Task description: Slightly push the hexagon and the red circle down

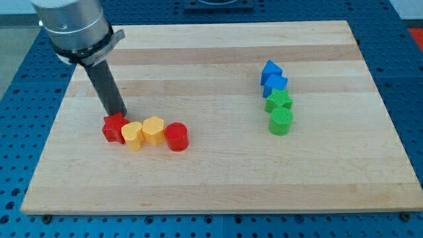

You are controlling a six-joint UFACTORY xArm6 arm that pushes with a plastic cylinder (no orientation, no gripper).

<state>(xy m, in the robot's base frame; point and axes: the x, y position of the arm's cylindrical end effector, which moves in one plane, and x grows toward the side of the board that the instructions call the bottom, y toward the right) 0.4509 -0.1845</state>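
- You have nothing to clamp with here: no fingers, only the rod. My tip point(117, 114) sits at the top edge of the red star point(114, 127), left of both targets.
- The yellow hexagon point(153, 129) and red circle point(176, 137) lie touching, low on the desk point(218, 178), left of centre; by my judgement the push is not yet begun.
- Neither has a long axis; the pair runs left to right.

No readable text anywhere.
Wooden board point(218, 178) is plain grain, no print; the coloured blocks on it show no letters or numbers. Metal arm housing point(73, 26) above the board's upper-left corner looks unmarked, though it's cropped, so can't be sure.
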